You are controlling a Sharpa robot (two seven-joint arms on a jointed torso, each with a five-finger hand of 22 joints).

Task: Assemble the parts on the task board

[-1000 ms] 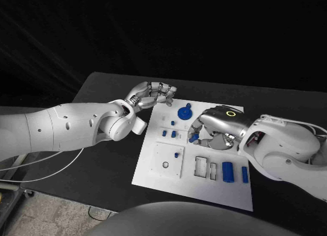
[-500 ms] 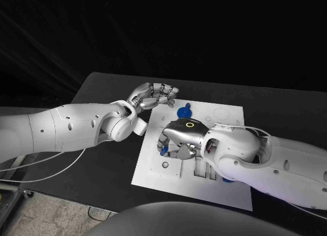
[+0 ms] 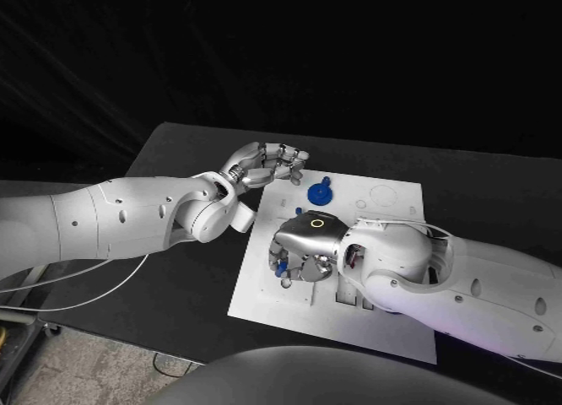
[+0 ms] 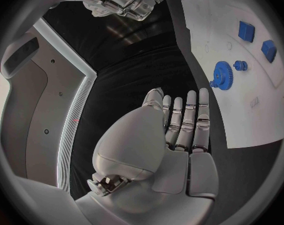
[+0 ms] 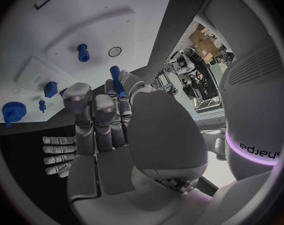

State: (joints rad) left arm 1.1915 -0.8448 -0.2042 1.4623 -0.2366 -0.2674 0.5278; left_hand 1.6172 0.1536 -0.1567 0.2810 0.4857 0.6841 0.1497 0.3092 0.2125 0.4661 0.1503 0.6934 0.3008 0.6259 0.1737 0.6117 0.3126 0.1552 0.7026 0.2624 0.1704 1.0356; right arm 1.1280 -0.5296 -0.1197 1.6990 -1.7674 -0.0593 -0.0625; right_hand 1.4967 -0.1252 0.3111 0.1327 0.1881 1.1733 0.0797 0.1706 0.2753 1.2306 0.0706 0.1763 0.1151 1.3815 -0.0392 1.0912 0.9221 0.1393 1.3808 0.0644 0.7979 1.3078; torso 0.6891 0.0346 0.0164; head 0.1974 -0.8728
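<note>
The white task board (image 3: 397, 192) lies mid-table. My right hand (image 3: 303, 247) hovers over its left middle and pinches a blue peg (image 5: 116, 81) between thumb and a finger; the peg's tip shows below the hand (image 3: 281, 268). Just beyond the fingers are a round hole (image 5: 114, 51) and a blue peg (image 5: 83, 52) standing in a raised white plate. My left hand (image 3: 267, 164) hangs at the board's far left corner, fingers loosely bent, holding nothing. A blue gear (image 3: 319, 195) sits near it on the board.
A small blue peg (image 4: 240, 65) stands beside the gear (image 4: 223, 76), and two blue blocks (image 4: 246, 31) lie further along the board. My right arm covers the board's near right part. Black table (image 3: 184, 152) surrounds the board.
My right hand has swung from the board's right middle to its left side, carrying the blue peg. The left hand has stayed in place.
</note>
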